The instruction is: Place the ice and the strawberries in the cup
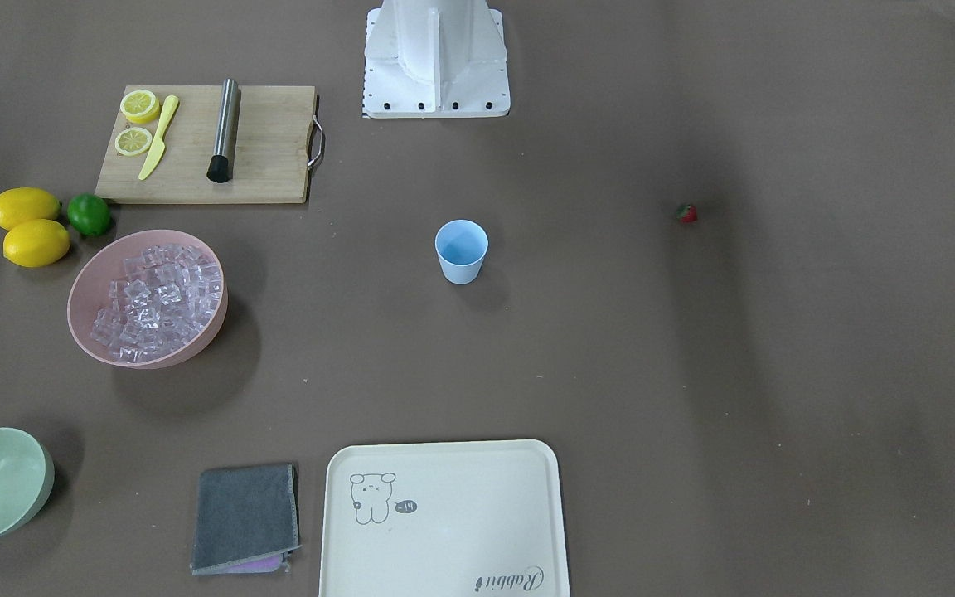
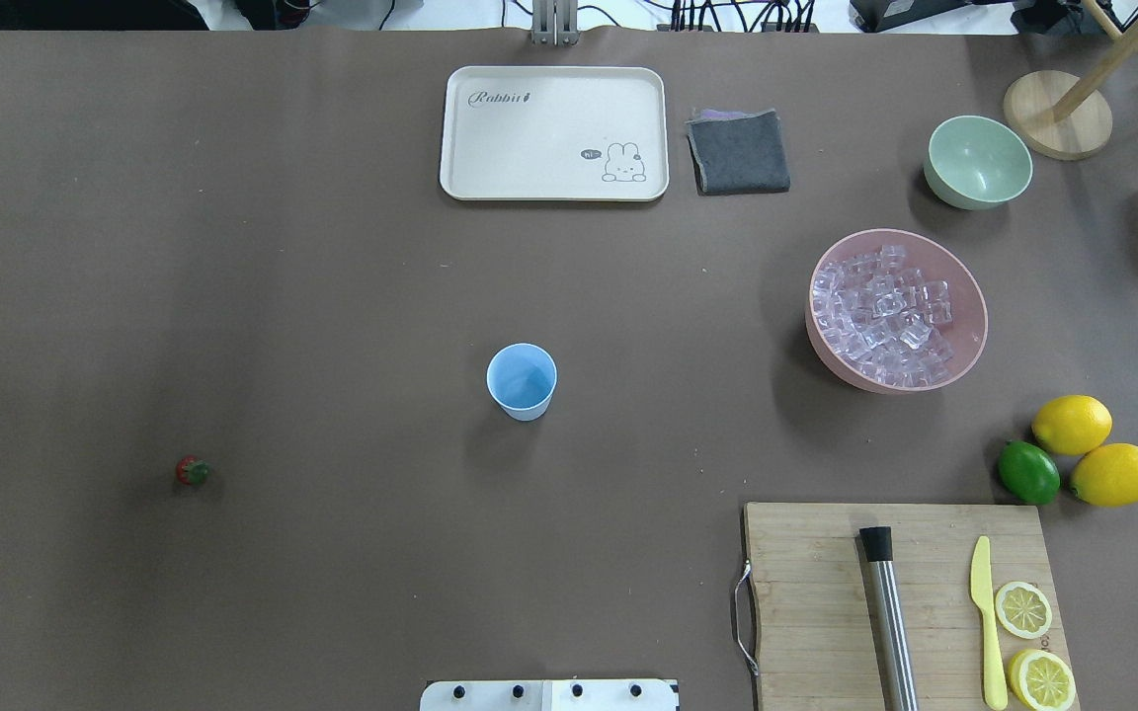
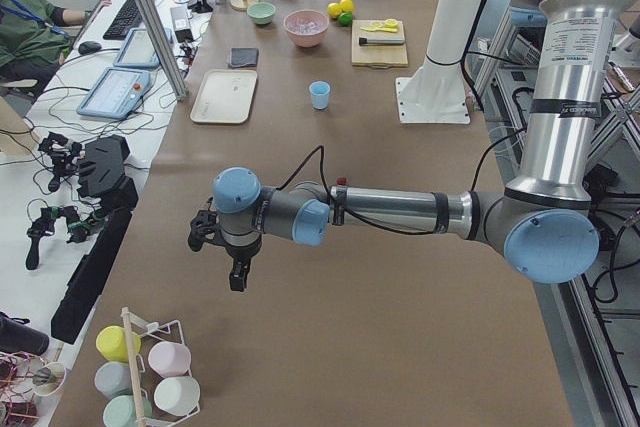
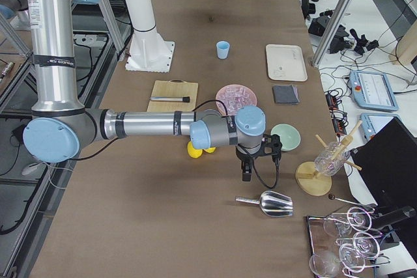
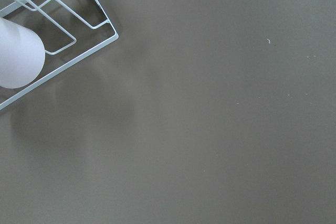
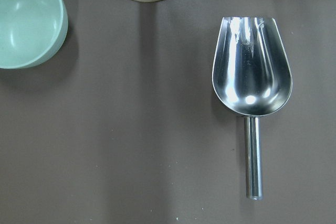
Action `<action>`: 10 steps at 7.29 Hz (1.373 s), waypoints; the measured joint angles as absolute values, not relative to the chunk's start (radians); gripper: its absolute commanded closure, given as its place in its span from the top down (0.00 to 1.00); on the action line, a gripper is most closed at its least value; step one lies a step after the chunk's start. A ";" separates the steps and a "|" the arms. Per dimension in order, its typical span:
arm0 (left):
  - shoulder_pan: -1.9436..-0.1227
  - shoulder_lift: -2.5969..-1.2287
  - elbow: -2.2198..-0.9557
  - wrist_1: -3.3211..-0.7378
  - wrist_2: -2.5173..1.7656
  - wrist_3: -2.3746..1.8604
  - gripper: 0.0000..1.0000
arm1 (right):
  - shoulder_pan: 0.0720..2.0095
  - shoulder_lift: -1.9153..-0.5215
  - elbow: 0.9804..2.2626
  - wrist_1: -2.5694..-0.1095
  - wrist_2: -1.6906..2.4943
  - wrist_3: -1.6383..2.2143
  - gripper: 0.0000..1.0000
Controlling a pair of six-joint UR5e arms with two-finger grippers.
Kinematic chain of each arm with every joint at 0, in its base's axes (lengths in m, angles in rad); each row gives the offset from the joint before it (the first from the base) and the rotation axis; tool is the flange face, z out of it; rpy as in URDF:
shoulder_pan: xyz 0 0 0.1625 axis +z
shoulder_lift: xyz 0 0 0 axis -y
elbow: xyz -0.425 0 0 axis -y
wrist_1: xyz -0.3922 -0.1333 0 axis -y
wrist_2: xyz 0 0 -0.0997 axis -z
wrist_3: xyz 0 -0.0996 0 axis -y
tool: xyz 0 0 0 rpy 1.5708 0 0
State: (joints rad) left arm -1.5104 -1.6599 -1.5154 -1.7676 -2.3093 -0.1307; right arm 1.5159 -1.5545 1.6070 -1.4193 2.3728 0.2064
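The light-blue cup [image 1: 461, 251] stands upright and empty mid-table; it also shows in the overhead view [image 2: 522, 381]. The ice [image 1: 158, 301] fills a pink bowl [image 2: 969, 296] on my right side. The one small red strawberry [image 1: 686, 214] lies alone on my left side, also in the overhead view [image 2: 193, 471]. My left gripper [image 3: 232, 267] hangs over bare table far beyond the strawberry, by a cup rack. My right gripper [image 4: 246, 172] hangs above a metal scoop [image 6: 251, 80]. I cannot tell whether either gripper is open or shut.
A pale green bowl [image 2: 978, 161], a grey cloth [image 2: 739, 151] and a cream tray [image 2: 490, 138] lie at the far side. A cutting board [image 2: 816, 592] carries a metal bar, a yellow knife and lemon slices. Two lemons and a lime [image 2: 1028, 471] sit beside it. A wire rack [image 5: 68, 40] holds cups.
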 measured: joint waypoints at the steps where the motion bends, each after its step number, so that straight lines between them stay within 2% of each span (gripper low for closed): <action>1: -1.510 -1.662 -1.513 -1.768 -2.307 -0.131 0.98 | 1.512 -1.553 1.609 -1.419 2.374 0.205 1.00; 10: -1.511 -1.679 -1.519 -1.769 -2.304 -0.132 0.98 | 1.495 -1.572 1.612 -1.420 2.315 0.192 0.98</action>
